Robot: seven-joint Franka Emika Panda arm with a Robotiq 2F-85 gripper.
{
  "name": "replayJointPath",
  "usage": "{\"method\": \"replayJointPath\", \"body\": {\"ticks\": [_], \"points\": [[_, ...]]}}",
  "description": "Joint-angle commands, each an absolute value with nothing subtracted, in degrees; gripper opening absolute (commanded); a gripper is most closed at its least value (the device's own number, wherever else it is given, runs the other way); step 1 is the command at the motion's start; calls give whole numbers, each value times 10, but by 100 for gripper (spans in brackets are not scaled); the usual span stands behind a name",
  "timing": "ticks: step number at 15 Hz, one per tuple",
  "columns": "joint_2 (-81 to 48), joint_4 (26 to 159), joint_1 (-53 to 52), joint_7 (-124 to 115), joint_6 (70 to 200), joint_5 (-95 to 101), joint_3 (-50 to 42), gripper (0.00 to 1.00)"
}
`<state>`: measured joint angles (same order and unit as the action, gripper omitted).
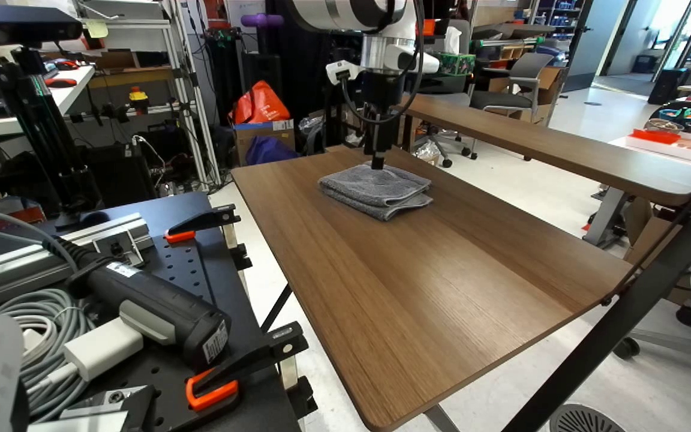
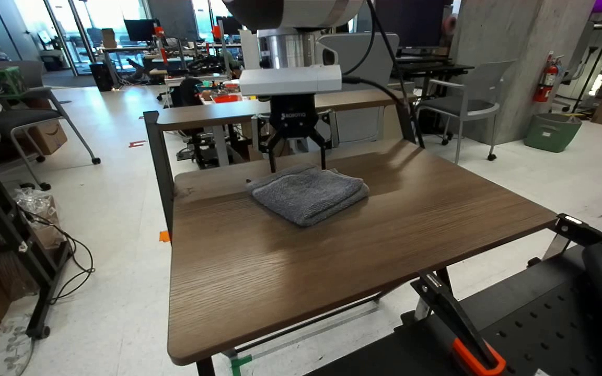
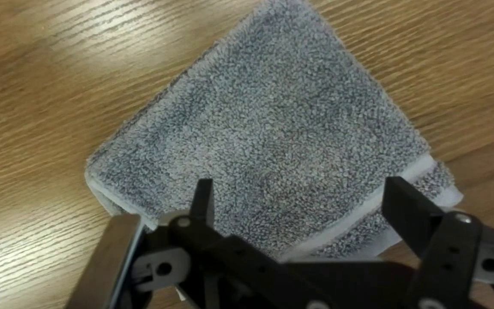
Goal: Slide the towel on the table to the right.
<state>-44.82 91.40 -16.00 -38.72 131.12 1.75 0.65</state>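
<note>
Nearest the camera in an exterior view is a black bench [image 1: 261, 402], carrying, from the left, a coil of grey cable [image 1: 69, 321], a white block [image 1: 102, 348] and a long black tool [image 1: 147, 300]. Two black-and-orange clamps [image 1: 210, 219] sit along its edge. To the right stands the wood-grain worktop [image 1: 441, 300], and the grey folded towel [image 1: 375, 186] lies toward its far end, a little rumpled, stacked layers showing at its near side. The robot arm [image 1: 351, 15] hangs over the towel, its jaws pointing straight down. They stand wide apart — gripping nothing — with the towel beneath them in the wrist view; whether they touch it, I cannot tell. Farther right runs a long, narrow wooden table [image 1: 531, 135], a grey chair [image 1: 528, 71] behind it.
</note>
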Motion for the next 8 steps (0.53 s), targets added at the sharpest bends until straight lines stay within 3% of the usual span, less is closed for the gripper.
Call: {"method": "replayJointPath", "body": {"ticks": [1, 8], "points": [[-489, 860, -171, -387, 1300, 13, -1, 100], [-534, 820, -172, -384, 1292, 9, 0, 100]]}}
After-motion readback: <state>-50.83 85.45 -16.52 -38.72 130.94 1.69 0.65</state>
